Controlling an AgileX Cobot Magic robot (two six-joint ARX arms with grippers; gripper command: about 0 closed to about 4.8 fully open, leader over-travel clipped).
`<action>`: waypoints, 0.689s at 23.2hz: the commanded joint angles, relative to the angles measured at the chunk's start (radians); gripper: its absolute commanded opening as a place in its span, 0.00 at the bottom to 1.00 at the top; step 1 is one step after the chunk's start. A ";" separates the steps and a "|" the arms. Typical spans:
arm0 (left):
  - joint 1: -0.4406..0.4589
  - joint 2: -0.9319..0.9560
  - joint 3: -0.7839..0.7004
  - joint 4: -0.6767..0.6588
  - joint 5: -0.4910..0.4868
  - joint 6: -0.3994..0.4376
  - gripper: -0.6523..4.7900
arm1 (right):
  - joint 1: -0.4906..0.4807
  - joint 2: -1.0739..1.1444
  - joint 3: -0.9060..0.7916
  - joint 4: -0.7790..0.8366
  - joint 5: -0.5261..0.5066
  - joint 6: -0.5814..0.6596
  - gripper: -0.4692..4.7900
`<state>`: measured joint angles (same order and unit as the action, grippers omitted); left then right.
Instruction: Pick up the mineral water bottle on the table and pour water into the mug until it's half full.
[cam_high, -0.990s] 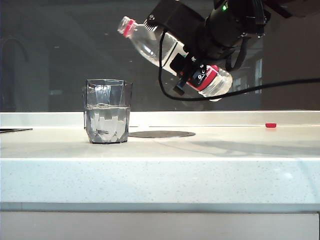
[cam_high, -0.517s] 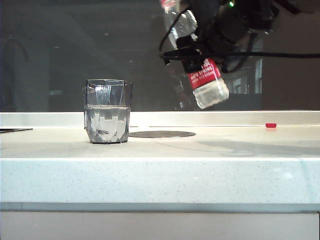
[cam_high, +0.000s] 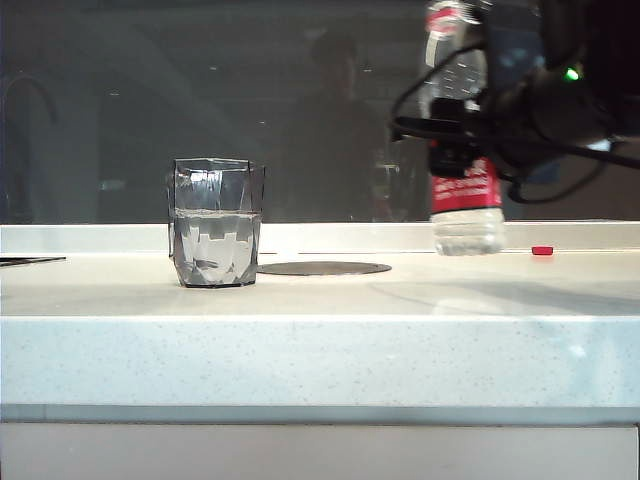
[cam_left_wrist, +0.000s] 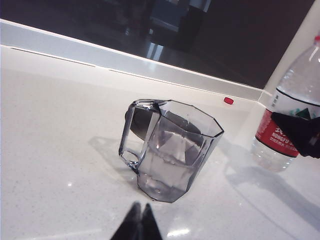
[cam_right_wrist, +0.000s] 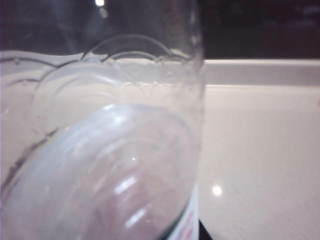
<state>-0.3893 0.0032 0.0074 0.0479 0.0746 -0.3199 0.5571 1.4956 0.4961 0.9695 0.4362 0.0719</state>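
The mug (cam_high: 216, 236) stands upright on the white bench (cam_high: 320, 350), and I take it as the landmark. It is a smoky-grey faceted glass. In the left wrist view its handle (cam_left_wrist: 131, 135) is visible on the side. The water (cam_high: 214, 245) inside reaches about the middle of its height.

The mineral water bottle (cam_high: 461, 150) is well apart from the mug, on the right side of it in the exterior view. It is upright, with the red neck ring at the top and the red part of the label low on the body. Its bottom is just above the bench or touching it; I cannot tell which. The right tool (cam_high: 455, 135) is closed around the middle of the bottle and grips it from the side away from the mug. The right wrist view is filled for more than half by the clear bottle wall (cam_right_wrist: 110, 150), very near to the camera.

The left tool (cam_left_wrist: 137, 225) is low and near the mug, on the side facing its camera, and it is not touching the mug. Its dark tips are together, with nothing between them.

A small red thing (cam_high: 542, 250) lies on the bench beyond the bottle, far from the mug. A dark flat disc (cam_high: 322, 268) lies on the bench just beside the mug, between the mug and the bottle.
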 joint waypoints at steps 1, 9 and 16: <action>0.002 0.000 0.003 0.009 -0.003 -0.002 0.11 | -0.048 -0.002 -0.039 0.121 -0.012 0.060 0.47; 0.002 0.000 0.003 0.002 -0.003 -0.002 0.11 | -0.079 0.074 -0.063 0.256 -0.061 0.060 0.51; 0.002 0.000 0.003 0.001 -0.003 -0.002 0.11 | -0.079 0.145 -0.064 0.306 -0.062 0.059 0.63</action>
<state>-0.3893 0.0032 0.0074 0.0410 0.0746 -0.3199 0.4774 1.6424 0.4286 1.2469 0.3763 0.1287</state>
